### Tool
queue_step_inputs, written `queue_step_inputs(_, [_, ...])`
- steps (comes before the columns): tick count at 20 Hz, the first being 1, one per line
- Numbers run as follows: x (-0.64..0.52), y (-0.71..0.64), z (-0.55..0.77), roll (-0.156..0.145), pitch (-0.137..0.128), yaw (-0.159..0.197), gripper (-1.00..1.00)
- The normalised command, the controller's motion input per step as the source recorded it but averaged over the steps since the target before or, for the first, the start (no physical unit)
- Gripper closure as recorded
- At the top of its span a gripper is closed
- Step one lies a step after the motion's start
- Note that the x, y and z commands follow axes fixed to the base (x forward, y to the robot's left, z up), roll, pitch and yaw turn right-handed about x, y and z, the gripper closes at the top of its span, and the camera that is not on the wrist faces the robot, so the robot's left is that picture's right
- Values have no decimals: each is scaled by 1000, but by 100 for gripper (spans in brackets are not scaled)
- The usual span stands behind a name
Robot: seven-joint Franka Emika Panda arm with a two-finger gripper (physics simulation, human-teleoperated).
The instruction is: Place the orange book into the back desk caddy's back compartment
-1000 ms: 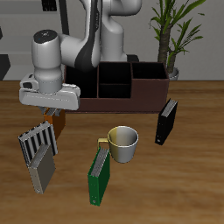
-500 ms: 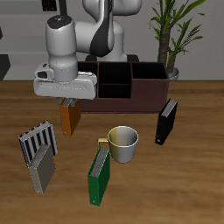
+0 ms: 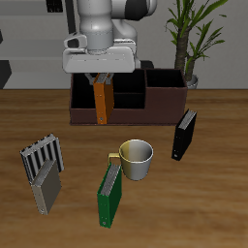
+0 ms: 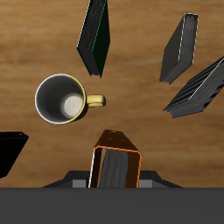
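Above the counter, just in front of the back desk caddy, the gripper is clenched on the top end of the orange book, which hangs upright and clear of the surface. From the outside camera the book overlaps the caddy's front wall, so it looks to be held in the air before the box, not yet over any of its cells; how far in front cannot be told. The wrist camera shows the same book pinched between the fingers, with the wooden surface well below it.

Other things lie apart from the carried book: a cream mug near the middle, a green book leaning just beside it toward the front edge, a black book standing near the caddy's end, and a grey ribbed rack standing off to the side. A potted plant stands behind the caddy.

My reading is that the carrying step is in hand: the book is lifted and brought up to the caddy, with placement not done. The next move calls for taking the book over the front wall and the front cells to the rear cell, keeping it upright and high enough to clear the dividers, then lowering it inside before letting go.
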Motion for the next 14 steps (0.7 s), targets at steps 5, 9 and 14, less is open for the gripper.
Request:
queue_step_inputs(5, [-114,367,847,7,-62,-2,100])
queue_step_inputs(9, [-158,138,546,-21,-43,-32,100])
queue_step_inputs(14, [-390,156,382,-28,-8,-46,100])
